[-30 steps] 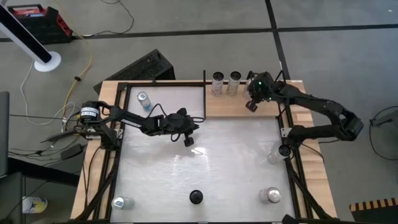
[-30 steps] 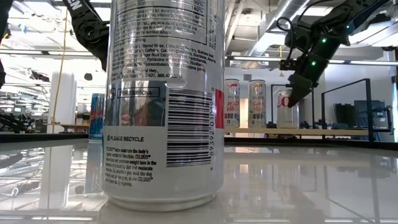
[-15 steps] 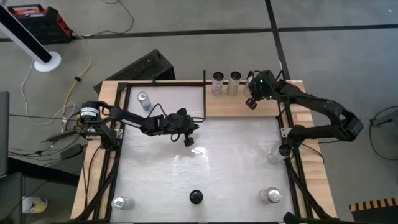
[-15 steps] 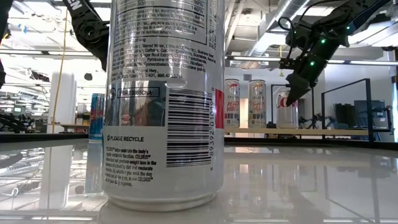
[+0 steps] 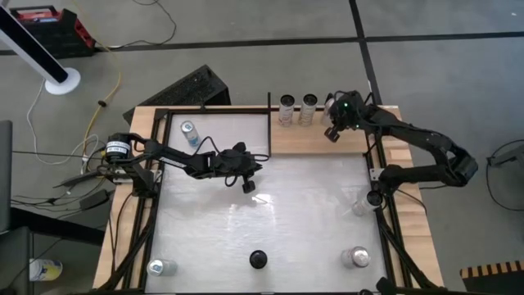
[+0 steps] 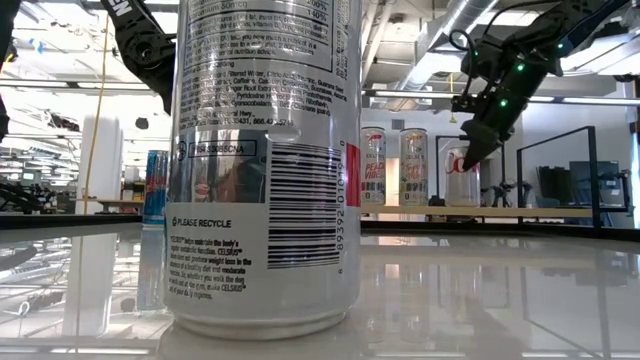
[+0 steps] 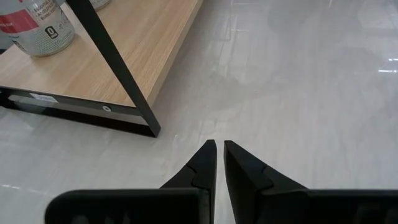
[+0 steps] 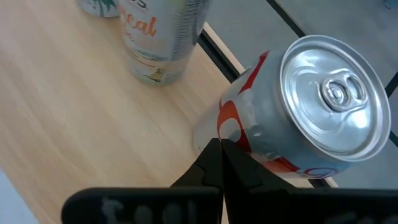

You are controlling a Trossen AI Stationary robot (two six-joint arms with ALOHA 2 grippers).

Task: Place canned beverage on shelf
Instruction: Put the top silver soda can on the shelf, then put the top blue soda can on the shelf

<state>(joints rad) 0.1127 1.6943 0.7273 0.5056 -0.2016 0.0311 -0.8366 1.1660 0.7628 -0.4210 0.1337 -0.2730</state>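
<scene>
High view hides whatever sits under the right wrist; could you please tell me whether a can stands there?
Observer: Yes. The right wrist view shows a red-and-silver can upright on the shelf, just beside the right gripper.
Operator: Thank you. Is the gripper holding it?
Observer: No. Its fingers are shut on nothing, and the can stands free next to them.
Operator: How many cans are on the shelf in all?
Observer: Three. The low view shows two other cans upright in a row with it.
Operator: And is the left gripper carrying anything?
Observer: No. The left wrist view shows the left gripper shut and empty, over the white tabletop near the shelf's corner.
</scene>
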